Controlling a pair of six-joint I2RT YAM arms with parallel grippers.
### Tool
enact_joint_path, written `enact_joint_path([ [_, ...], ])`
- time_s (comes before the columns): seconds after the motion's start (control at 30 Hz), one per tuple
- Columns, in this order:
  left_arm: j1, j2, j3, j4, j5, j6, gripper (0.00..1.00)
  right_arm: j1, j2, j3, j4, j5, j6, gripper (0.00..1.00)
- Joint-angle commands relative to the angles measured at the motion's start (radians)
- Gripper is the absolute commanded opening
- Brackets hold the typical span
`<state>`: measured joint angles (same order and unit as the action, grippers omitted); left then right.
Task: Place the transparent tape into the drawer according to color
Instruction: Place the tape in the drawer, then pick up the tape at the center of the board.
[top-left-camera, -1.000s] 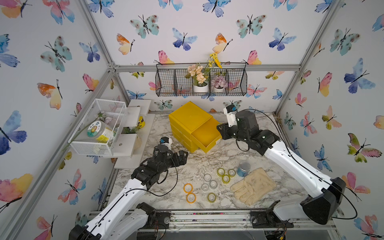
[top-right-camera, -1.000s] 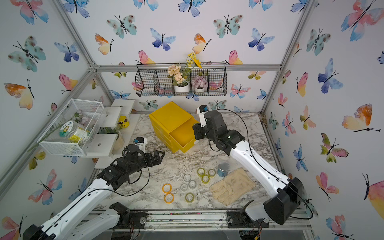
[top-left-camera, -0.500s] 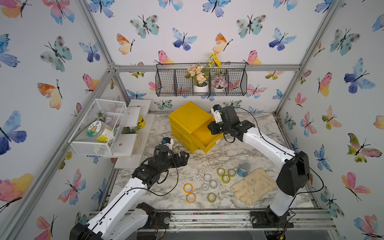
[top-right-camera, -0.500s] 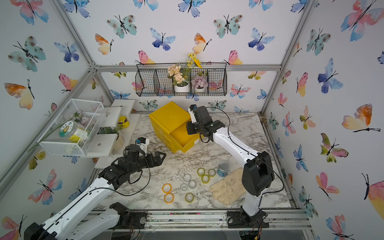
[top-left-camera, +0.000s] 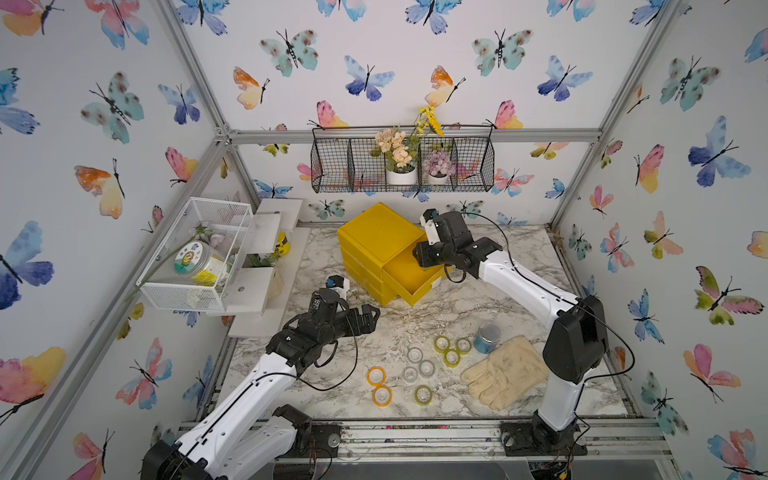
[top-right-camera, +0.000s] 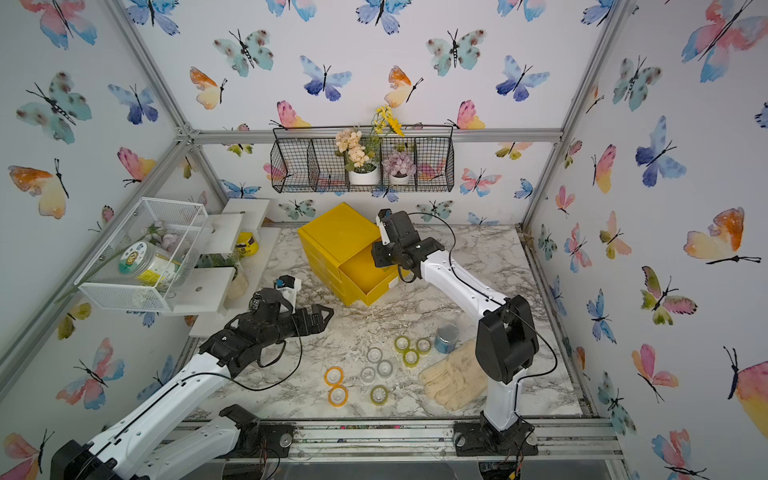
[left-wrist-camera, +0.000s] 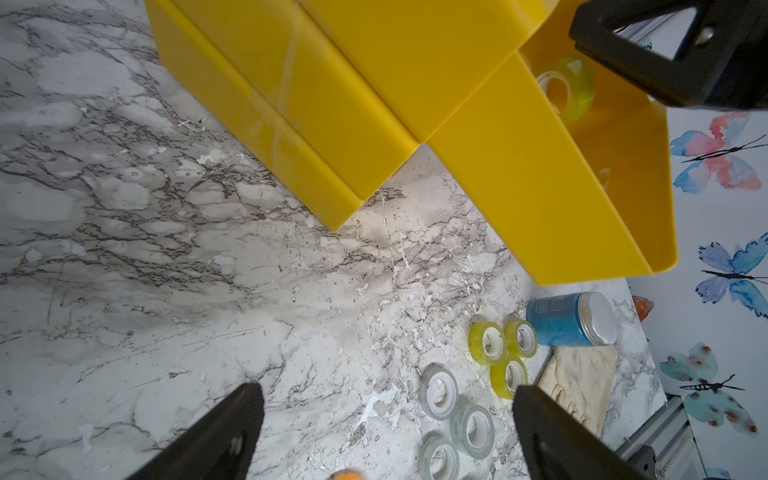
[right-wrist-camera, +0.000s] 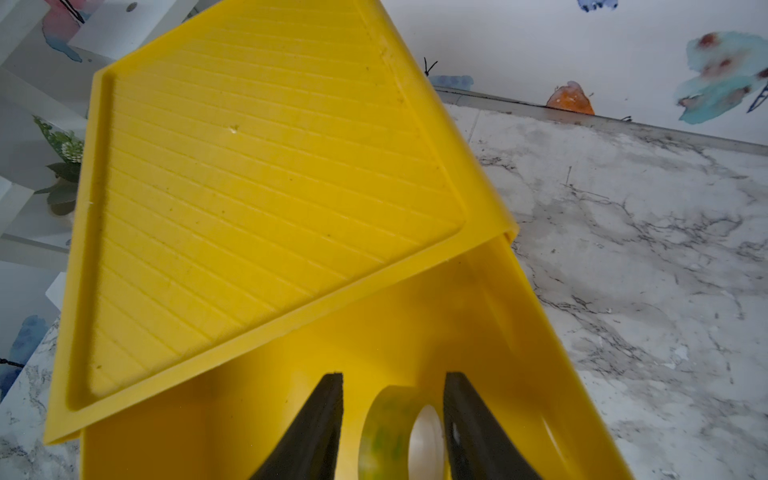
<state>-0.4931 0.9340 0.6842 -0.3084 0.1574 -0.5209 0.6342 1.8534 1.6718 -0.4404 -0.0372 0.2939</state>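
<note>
Right wrist view hints at a snag on the way out, because the right gripper (right-wrist-camera: 394, 376), jaws partly parted and not clamping, straddles the yellow-green tape roll (right-wrist-camera: 386, 432) standing on edge inside the pulled-out yellow drawer (right-wrist-camera: 540, 332), 1 finger (right-wrist-camera: 469, 424) seemingly touching it, so it could roll or tip.

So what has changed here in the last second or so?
The right gripper swung in over the open yellow plastic drawer and its jaws parted around a yellow-green see-through tape roll standing inside. The left gripper stayed open and hovering; the other rolls on the marble table did not move.
</note>
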Motion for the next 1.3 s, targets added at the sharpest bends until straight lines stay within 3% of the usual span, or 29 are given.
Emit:
enact_joint_path([
  [0.0,-0.010,0.000,0.010,-0.022,0.055,0.010,0.99,-0.001,-0.028,0.025,-0.007,0.030,-0.007,0.48],
  [0.17,-0.070,0.016,0.038,-0.062,0.031,0.031,0.99,-0.001,-0.130,-0.026,0.031,0.041,-0.005,0.56],
  [0.4,-0.186,0.049,0.060,-0.134,0.040,0.064,1.00,-0.001,-0.370,-0.241,0.101,0.048,0.037,0.60],
  [0.77,-0.473,0.212,0.065,-0.158,0.002,0.091,0.95,0.000,-0.688,-0.556,0.085,0.145,0.101,0.63],
  [0.97,-0.646,0.323,0.090,-0.180,-0.066,0.102,0.93,-0.001,-0.706,-0.580,0.040,0.180,0.102,0.64],
  [1.27,-0.793,0.487,0.167,-0.186,-0.150,0.126,0.91,-0.001,-0.708,-0.573,0.029,0.192,0.097,0.67],
])
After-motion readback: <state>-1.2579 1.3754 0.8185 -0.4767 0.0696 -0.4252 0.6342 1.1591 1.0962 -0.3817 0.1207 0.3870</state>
